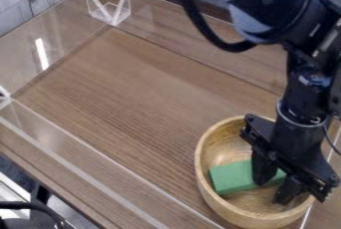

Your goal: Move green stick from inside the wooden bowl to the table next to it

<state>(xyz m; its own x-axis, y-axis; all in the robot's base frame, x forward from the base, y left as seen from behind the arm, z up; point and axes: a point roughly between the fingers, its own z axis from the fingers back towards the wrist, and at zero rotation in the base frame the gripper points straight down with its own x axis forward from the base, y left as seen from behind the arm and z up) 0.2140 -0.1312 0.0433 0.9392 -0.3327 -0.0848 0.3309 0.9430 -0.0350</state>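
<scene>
The green stick (233, 177) lies flat in the wooden bowl (210, 149), which sits at the table's (134, 94) near right corner. My gripper (282, 179) points straight down into the bowl, low over the stick's right end. Its two dark fingers stand apart, so it is open, and green shows beside the left finger (269, 169). The stick's right half is hidden behind the fingers. I cannot tell whether the fingers touch the stick.
Clear transparent walls (54, 138) run along the table's left and front edges. A small clear stand (107, 8) sits at the back left corner. The black arm (300, 64) rises over the bowl on the right.
</scene>
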